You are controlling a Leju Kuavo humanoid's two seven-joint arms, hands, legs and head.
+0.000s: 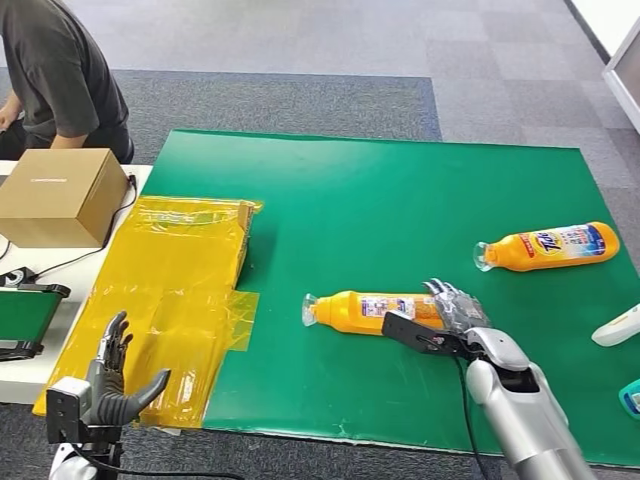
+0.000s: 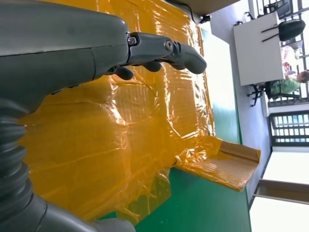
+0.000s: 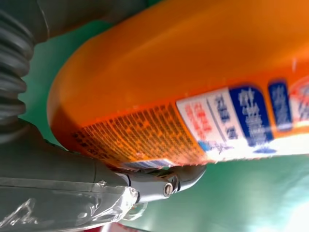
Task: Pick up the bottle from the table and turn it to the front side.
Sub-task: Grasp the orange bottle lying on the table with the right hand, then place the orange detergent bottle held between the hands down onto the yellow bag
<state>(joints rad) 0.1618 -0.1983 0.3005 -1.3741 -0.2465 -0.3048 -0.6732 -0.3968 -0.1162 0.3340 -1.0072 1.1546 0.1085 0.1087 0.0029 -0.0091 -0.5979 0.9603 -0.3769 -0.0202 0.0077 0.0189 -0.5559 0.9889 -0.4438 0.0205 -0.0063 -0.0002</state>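
Observation:
An orange bottle [image 1: 362,311] lies on its side on the green mat [image 1: 377,190], clear cap pointing left, its label facing up toward me. My right hand [image 1: 441,318] wraps the bottle's base end, thumb along the near side and fingers over the far side. In the right wrist view the bottle [image 3: 189,82] sits tight against the palm with a finger [image 3: 160,181] touching its printed label. My left hand [image 1: 113,385] hovers with fingers spread and nothing in it at the near left, over yellow plastic sheeting [image 2: 120,135].
A second orange bottle [image 1: 551,245] lies at the mat's far right. A white object [image 1: 619,325] and a teal one [image 1: 632,397] sit at the right edge. Yellow sheeting [image 1: 166,290] covers the left; a cardboard box [image 1: 60,195] and a person [image 1: 56,65] are beyond.

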